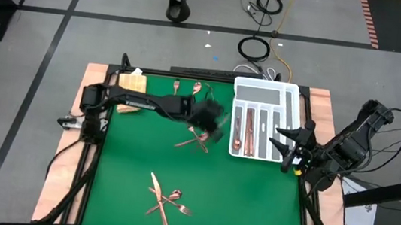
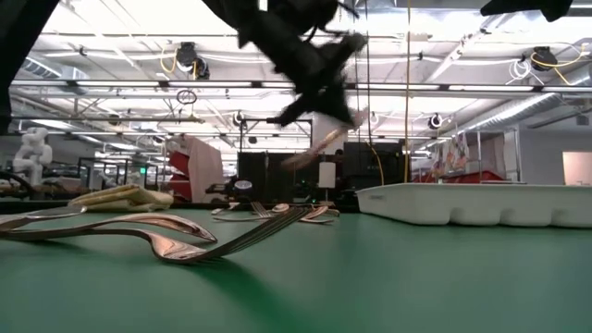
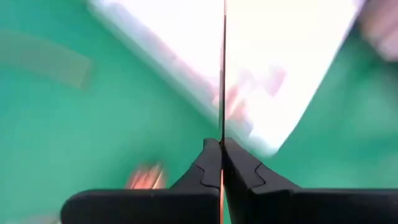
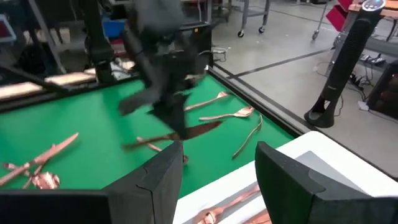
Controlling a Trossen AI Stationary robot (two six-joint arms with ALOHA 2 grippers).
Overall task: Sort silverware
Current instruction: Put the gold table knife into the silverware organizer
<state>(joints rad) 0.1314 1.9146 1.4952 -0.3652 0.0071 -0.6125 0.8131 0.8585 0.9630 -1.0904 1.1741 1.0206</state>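
My left gripper (image 1: 212, 127) hangs above the green mat, just left of the white divided tray (image 1: 291, 92), and is shut on a copper knife (image 4: 200, 129). In the left wrist view the knife (image 3: 222, 74) shows edge-on as a thin line. Loose copper silverware lies flat on the mat in three groups: beneath that gripper (image 1: 196, 139), near the front (image 1: 165, 197) and at the far edge (image 1: 192, 89). Some pieces (image 1: 248, 129) lie in the tray's compartments. My right gripper (image 1: 292, 143) waits open over the tray's right rim. My left gripper pinches the knife between its two shut fingers, which press on its flat sides (image 3: 222, 127). The fingers slant down from the table's left. The knife is lifted clear of the mat and lies roughly level, sticking out on both sides of the fingers (image 4: 171, 118).
A tan woven cloth (image 1: 132, 82) lies at the mat's far left corner. A black frame (image 1: 190, 74) borders the mat. Bare green mat (image 1: 251, 201) stretches across the near right.
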